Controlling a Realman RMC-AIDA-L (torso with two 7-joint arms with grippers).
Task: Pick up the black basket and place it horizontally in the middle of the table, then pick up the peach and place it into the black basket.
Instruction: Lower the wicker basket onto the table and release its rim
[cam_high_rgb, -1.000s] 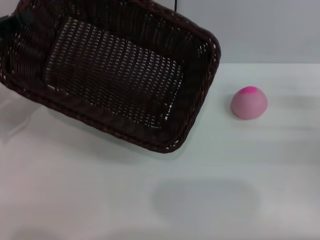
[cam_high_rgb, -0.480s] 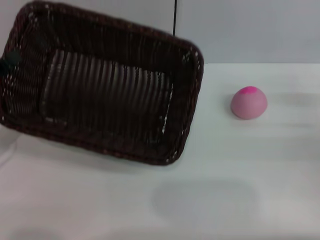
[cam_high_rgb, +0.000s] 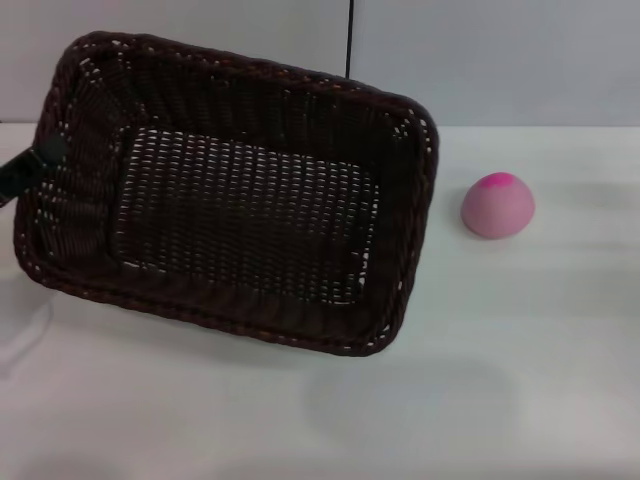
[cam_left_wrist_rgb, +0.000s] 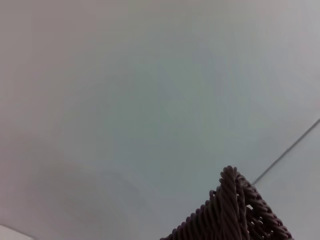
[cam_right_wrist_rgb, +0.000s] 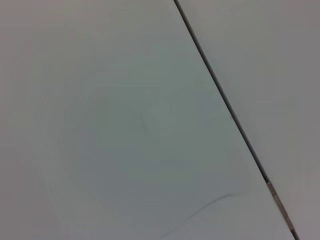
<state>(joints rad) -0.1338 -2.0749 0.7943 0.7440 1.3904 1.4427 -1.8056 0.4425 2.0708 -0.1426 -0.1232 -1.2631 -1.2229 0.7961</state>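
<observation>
The black basket (cam_high_rgb: 398, 215) takes up the left and middle of the head view, open side up and slightly turned, low over or on the white table (cam_high_rgb: 480, 390); I cannot tell if it touches. My left gripper (cam_high_rgb: 33, 163) shows as a dark finger clamped on the basket's left rim. A braided corner of the basket also shows in the left wrist view (cam_left_wrist_rgb: 234, 210). The peach (cam_high_rgb: 498, 205), pale pink with a magenta patch, sits on the table to the right of the basket, apart from it. My right gripper is out of view.
A grey wall with a dark vertical seam (cam_high_rgb: 351, 38) stands behind the table. The right wrist view holds only a pale surface crossed by a dark seam line (cam_right_wrist_rgb: 225, 105). Bare tabletop lies in front of the basket and around the peach.
The basket has swung from a steep tilt at the upper left to a flatter, lower pose, and shifted a little right. The peach has not moved.
</observation>
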